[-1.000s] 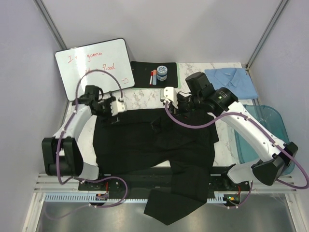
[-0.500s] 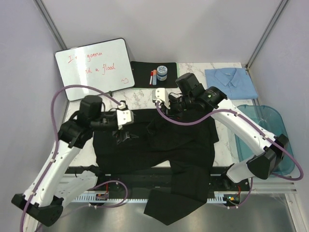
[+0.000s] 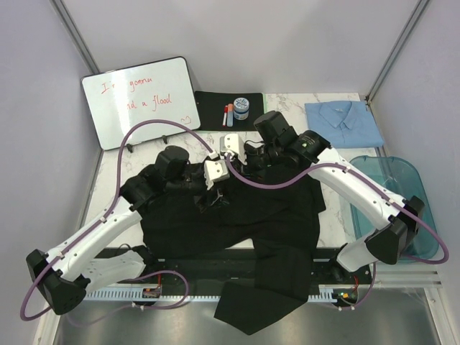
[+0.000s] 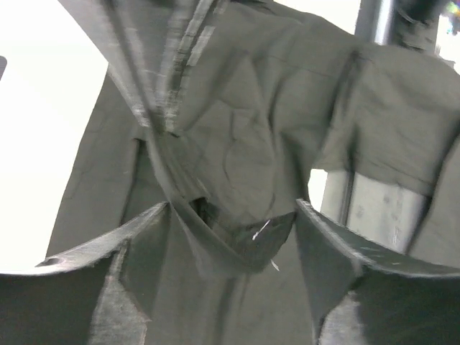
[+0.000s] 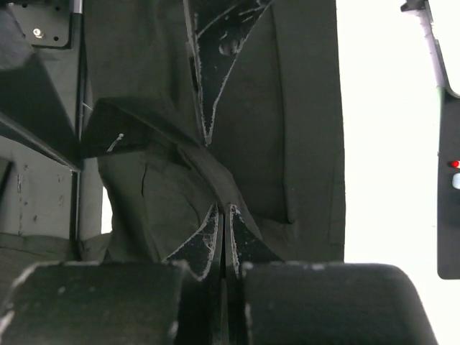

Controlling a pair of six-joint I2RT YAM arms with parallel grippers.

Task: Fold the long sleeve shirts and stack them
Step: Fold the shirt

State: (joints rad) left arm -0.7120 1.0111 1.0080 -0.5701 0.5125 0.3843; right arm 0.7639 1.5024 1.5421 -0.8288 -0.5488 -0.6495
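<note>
The large black shirt [image 3: 273, 208] lies spread over the table, and one part hangs over the front edge [image 3: 262, 305]. My right gripper [image 3: 231, 167] is shut on a raised fold of it near the collar; the pinch shows in the right wrist view [image 5: 223, 212]. My left gripper [image 3: 218, 185] sits right next to it with its jaws wide apart, and a hanging fold of the black shirt [image 4: 237, 244] lies between its fingers [image 4: 144, 237]. The right gripper's shut fingers [image 4: 154, 93] show at the top of the left wrist view. The light blue shirt [image 3: 343, 122] lies folded at the back right.
A whiteboard [image 3: 136, 100] leans at the back left. A black mat [image 3: 212, 111] at the back centre holds markers and a small jar [image 3: 241, 108]. A teal bin [image 3: 402, 187] stands at the right edge. Both arms meet over the shirt's middle.
My left arm has swung right toward the table's middle, its gripper now beside the right one. My right gripper has shifted left, still pinching the black shirt.
</note>
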